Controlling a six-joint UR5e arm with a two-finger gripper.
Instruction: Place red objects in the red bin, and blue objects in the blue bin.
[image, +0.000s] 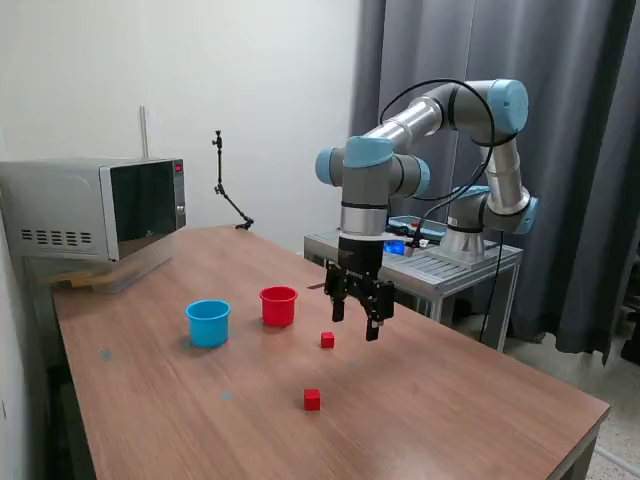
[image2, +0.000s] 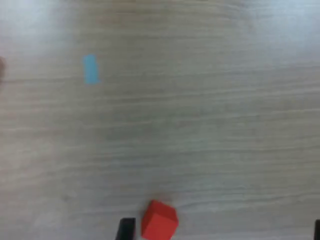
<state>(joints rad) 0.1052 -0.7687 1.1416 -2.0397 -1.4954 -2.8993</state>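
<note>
Hanging over the wooden bench (image: 430, 400), your arm reaches out from its base at the exterior view's right, elbow high, with the wrist turned straight down so the pincer (image: 358, 326) points at the bench top. Its two fingers are spread apart with nothing between them, and the tips float clear of the surface.

You have one red cube (image: 327, 340) lying on the bench just beside the pincer, toward the exterior view's left of it. In the wrist view that cube (image2: 159, 220) sits at the frame's edge, right next to one dark fingertip (image2: 125, 229), seen between the fingers but down on the bench below them. A second red cube (image: 312, 399) lies nearer the camera in the exterior view, well apart from the pincer.

Your red cup (image: 278, 305) stands upright near the first cube, farther toward the exterior view's left, and the light blue cup (image: 208, 322) stands upright beside it, farther left again. What lies inside either cup cannot be told. A small strip of blue tape (image2: 90, 68) shows on the wood in the wrist view.
</note>
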